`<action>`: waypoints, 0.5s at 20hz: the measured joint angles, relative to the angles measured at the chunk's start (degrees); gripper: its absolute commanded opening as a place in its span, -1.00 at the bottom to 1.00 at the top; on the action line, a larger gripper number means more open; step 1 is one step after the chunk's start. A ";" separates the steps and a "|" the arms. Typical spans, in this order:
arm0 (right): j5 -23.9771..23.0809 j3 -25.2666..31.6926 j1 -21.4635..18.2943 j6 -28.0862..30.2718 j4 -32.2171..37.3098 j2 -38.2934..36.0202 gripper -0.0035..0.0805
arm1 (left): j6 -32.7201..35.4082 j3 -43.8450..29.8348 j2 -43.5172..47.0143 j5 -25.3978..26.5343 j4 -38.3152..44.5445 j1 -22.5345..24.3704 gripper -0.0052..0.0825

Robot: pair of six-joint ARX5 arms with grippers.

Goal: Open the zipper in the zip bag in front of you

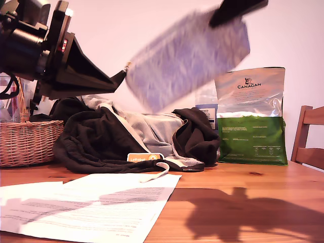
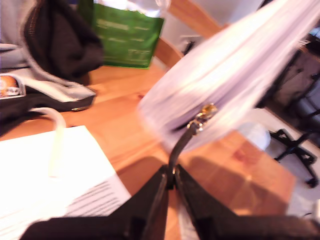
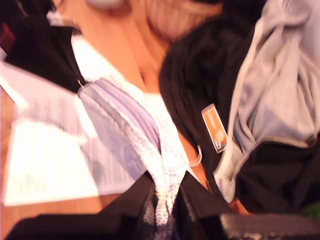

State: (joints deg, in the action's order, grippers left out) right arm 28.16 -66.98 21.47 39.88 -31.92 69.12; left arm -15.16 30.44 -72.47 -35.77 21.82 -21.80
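The zip bag [image 1: 187,55], a lilac-and-white snakeskin pouch, hangs blurred in the air above the table, tilted up toward the exterior view's right. My first gripper [image 1: 121,77] reaches in from the exterior view's left and is shut on the zipper's dark pull tab [image 2: 181,147], just below the gold slider [image 2: 205,112] at the bag's [image 2: 235,65] lower end. My second gripper [image 1: 223,17] comes from the top of the exterior view. In the second wrist view it [image 3: 162,210] is shut on the bag's [image 3: 150,145] fabric at the upper end. The purple zipper [image 3: 127,112] runs along the edge.
On the wooden table [image 1: 243,202] lie printed papers [image 1: 86,202] in front. Behind them are a heap of dark and grey clothes [image 1: 101,142], a wicker basket [image 1: 25,142] at the exterior view's left and a green Canagan bag [image 1: 250,116]. A chair [image 1: 309,136] stands at the right.
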 measured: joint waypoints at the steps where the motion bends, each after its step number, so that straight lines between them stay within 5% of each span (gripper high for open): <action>1: 1.75 0.00 -0.55 -0.96 0.07 -0.39 -0.94 | 0.44 0.00 0.00 0.17 -0.37 0.09 -0.93; 6: 6.67 0.02 -1.90 -3.89 0.35 -0.61 -0.94 | 0.79 0.00 0.00 -0.04 -0.44 0.09 -0.92; 7: 6.84 0.02 -1.90 -3.89 0.37 -0.61 -0.94 | 0.76 0.00 0.00 -0.15 -0.46 0.09 -0.82; 10: 6.84 0.02 -1.77 -4.04 0.37 -0.68 -0.94 | 0.81 -0.02 0.00 -0.70 0.57 0.15 -0.06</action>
State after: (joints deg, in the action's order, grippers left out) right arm 35.00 -66.96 19.70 35.83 -31.55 68.44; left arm -14.35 30.41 -72.47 -36.47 22.39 -21.65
